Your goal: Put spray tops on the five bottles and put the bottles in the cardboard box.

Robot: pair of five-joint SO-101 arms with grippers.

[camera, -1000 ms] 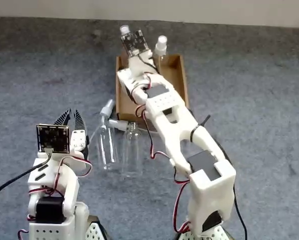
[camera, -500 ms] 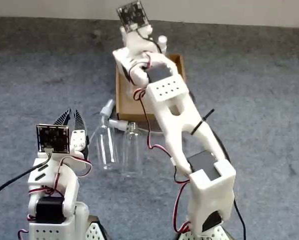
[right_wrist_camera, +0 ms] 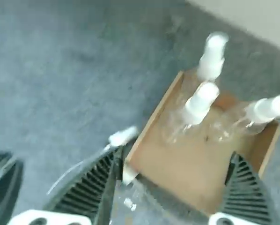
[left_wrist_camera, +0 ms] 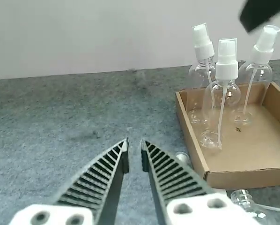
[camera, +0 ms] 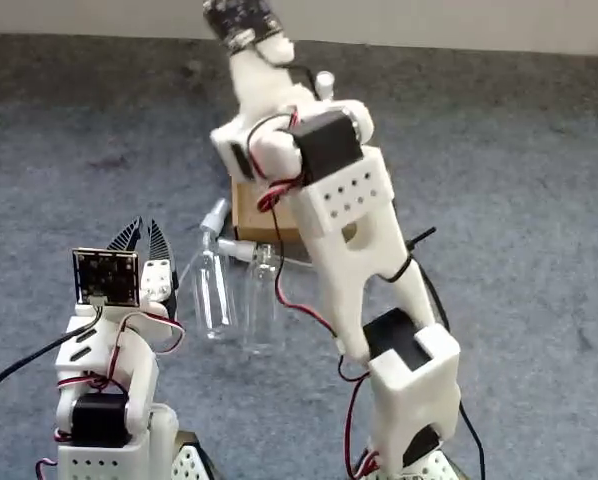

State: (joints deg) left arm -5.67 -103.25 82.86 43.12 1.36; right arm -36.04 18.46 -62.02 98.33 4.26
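A: What changed with the right arm (camera: 349,200)?

B: Within that second it rose from low over the cardboard box (left_wrist_camera: 190,133) to well above it. The right gripper (right_wrist_camera: 175,159) was spread wide and held nothing.

A: So a bottle had been released?

B: Probably. Three capped bottles (left_wrist_camera: 222,93) stood upright at the far end of the box.

A: And the left gripper (left_wrist_camera: 134,146)?

B: It had stayed put, its fingers nearly closed on nothing.

A: What was left?

B: Two bare-necked bottles (camera: 264,305) stood just outside the box, with two loose spray tops (camera: 234,247) lying beside the bare necks. Capping those looked like the next job.
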